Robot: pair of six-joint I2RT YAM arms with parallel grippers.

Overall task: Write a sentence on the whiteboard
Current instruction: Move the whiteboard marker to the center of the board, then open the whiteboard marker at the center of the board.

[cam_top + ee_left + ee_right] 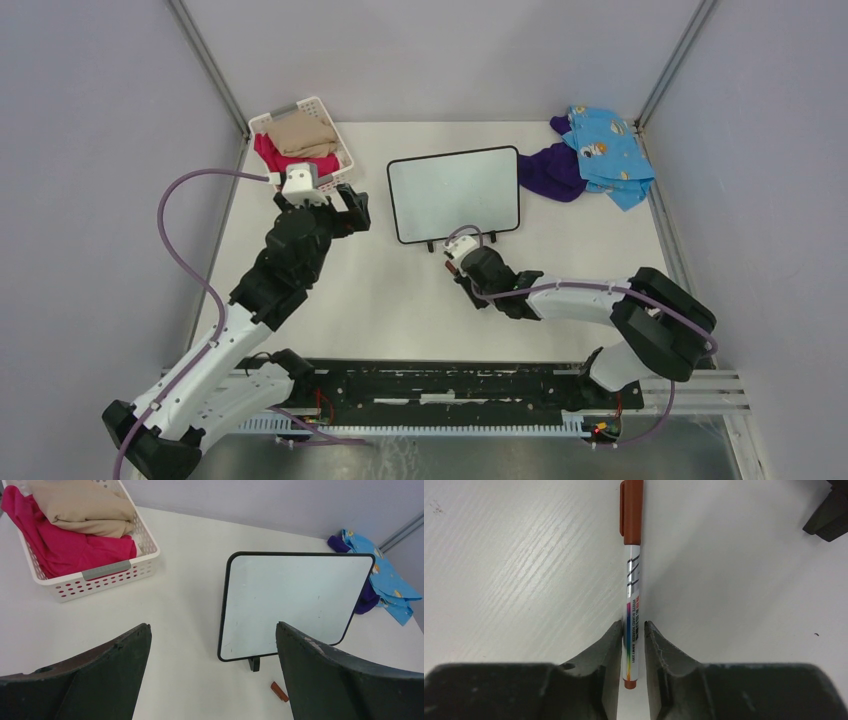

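Right fingers (594,680), bottom centre, slightly parted around marker (631,555) lying on bench (524,555). My left fingers (100,680) wide open; whiteboard (295,605) upright mid-frame.

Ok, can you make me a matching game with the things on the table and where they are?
Things:
1. whiteboard
2. marker
3. beige cloth
4. blue cloth

Places:
A. in the basket
B. far right corner, partly over the purple cloth
C. standing in the middle of the table
D. lying flat between the fingers of the right end effector

Pairs: 1-C, 2-D, 3-A, 4-B
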